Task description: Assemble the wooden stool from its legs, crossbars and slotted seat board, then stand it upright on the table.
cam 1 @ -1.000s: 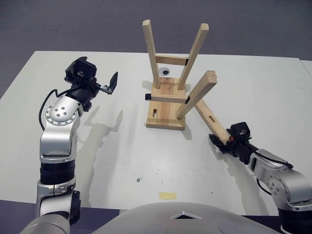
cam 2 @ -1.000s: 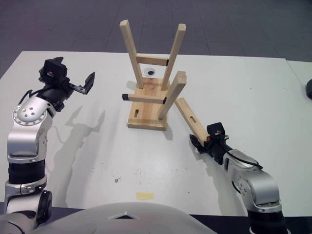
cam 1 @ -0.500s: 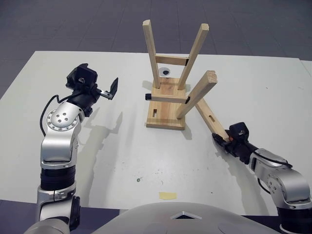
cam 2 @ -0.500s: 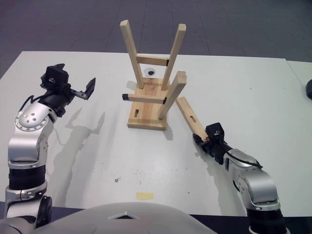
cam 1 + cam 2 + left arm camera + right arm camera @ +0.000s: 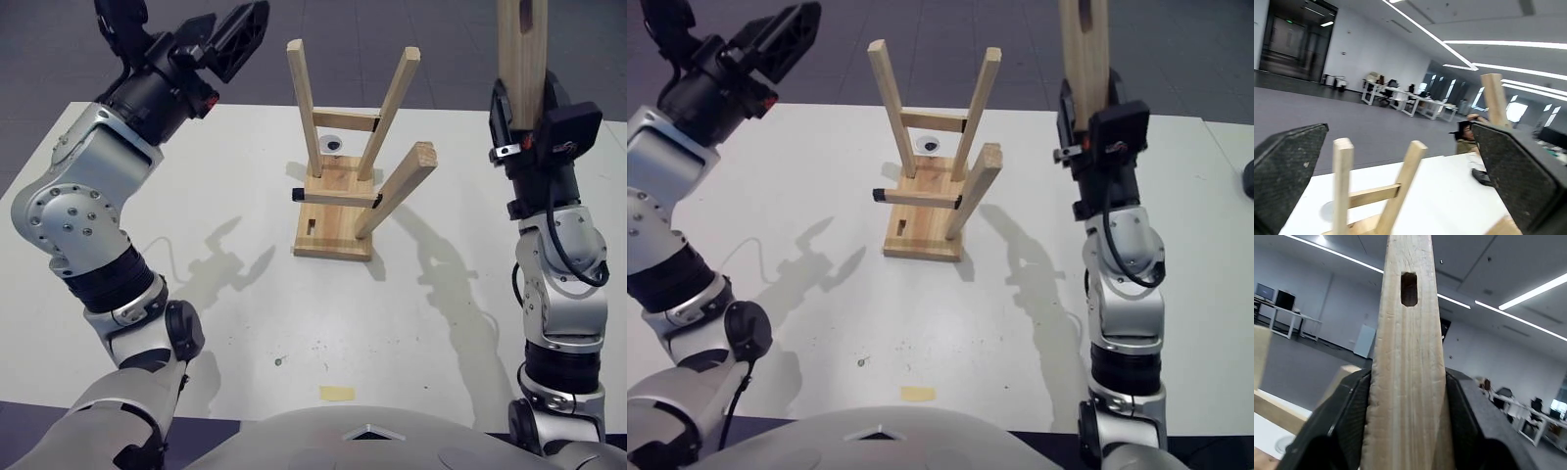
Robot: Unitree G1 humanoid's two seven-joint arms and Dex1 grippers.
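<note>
The right hand (image 5: 517, 122) is clamped on the lower end of the loose leg (image 5: 522, 44), holding it upright at the upper right of the head view. From the wrist, both fingers press its sides below the mortise (image 5: 1409, 289). The left hand (image 5: 227, 37) hangs high at the upper left, pads (image 5: 1283, 166) spread wide with nothing between them.

The seat board (image 5: 333, 211) lies flat at the centre of the worktop (image 5: 196, 323), carrying three legs. The rear pair is tied by a crossbar (image 5: 345, 120). The third leg (image 5: 397, 186) leans noticeably, and its crossbar (image 5: 338, 198) reaches left to a free end above the vacant slot (image 5: 312, 226).

The likely trouble is leverage: gripped at one end only, the leg could pivot between the fingers on the way down, or knock the leaning leg and pry it from its slot. A mortise that misses the crossbar's free end would jam.

Bare worktop lies left of and below the board; the right arm stands close to the worktop's right edge.
</note>
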